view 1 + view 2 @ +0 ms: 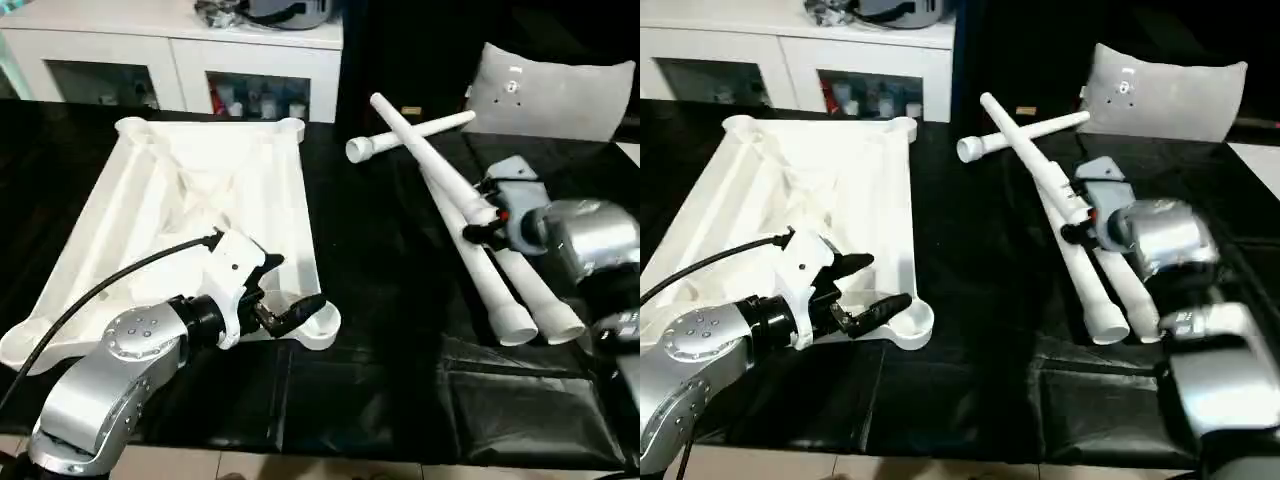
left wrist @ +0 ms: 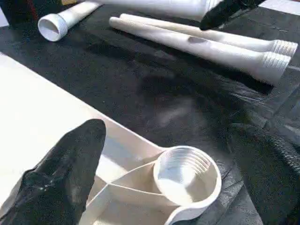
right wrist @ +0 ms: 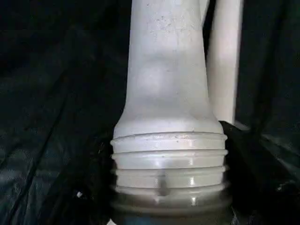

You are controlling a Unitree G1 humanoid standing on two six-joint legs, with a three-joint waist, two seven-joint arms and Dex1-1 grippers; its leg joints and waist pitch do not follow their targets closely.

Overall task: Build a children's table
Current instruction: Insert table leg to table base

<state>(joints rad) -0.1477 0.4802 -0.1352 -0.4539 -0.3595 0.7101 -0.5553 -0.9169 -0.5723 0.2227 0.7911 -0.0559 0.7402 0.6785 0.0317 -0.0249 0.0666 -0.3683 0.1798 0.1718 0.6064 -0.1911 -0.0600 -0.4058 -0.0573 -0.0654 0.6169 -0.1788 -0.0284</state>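
Left gripper jaws spread over tabletop corner socket, right gripper pinching a leg, other legs beside it

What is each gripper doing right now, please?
Left gripper: open, empty, fingers spread over the tabletop's near corner socket.
Right gripper: shut on a table leg at its threaded end.

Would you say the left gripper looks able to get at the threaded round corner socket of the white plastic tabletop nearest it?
Probably yes: the open left gripper hovers right beside that near corner socket of the upturned tabletop, and nothing lies between them.
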